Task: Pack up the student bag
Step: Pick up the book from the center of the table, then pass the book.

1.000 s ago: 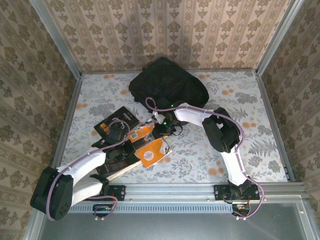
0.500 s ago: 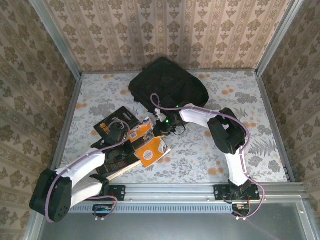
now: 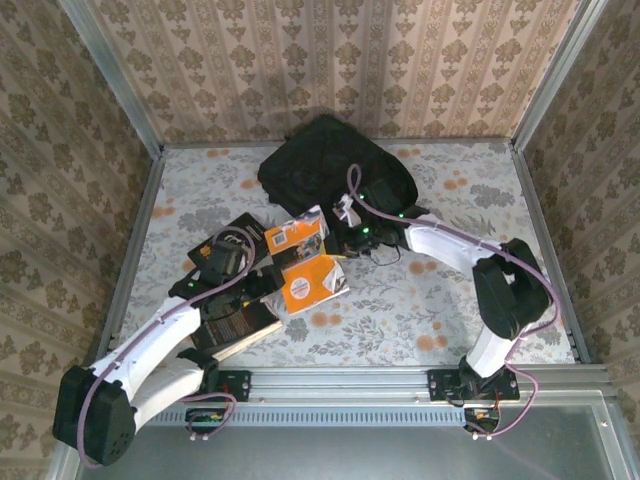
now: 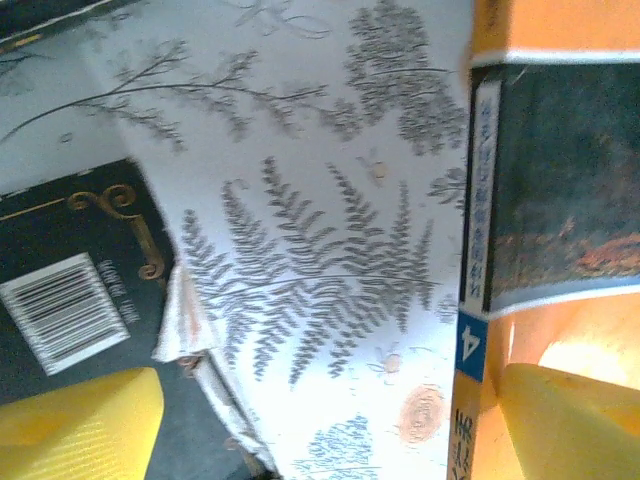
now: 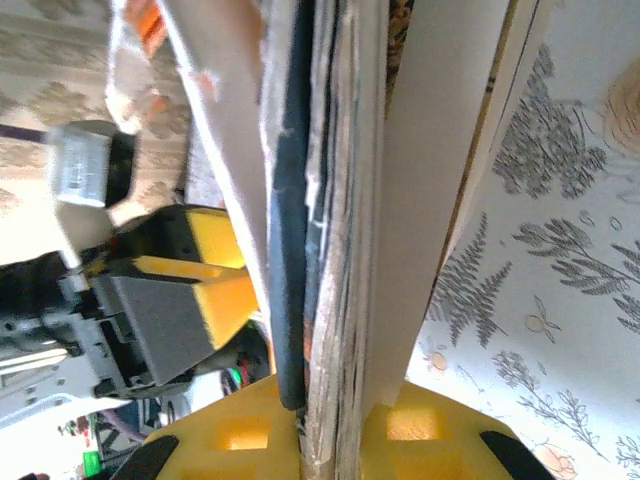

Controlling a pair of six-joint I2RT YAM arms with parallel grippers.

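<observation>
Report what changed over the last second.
The left gripper opened wide, apparently releasing the orange book. The right gripper closed on that book and carried it away from the arm bases, toward the student bag. The bag and the black book stayed put.

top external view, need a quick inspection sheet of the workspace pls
surface: floral tablecloth, no spills seen
job's things: student bag at the far side; orange book held tilted beside it; black books lying on the cloth
clutter: nothing seen
grippers: right gripper shut on the tilted orange book; left gripper open above the cloth
cables: lilac cable along each arm
surroundings: wallpaper walls, metal frame
</observation>
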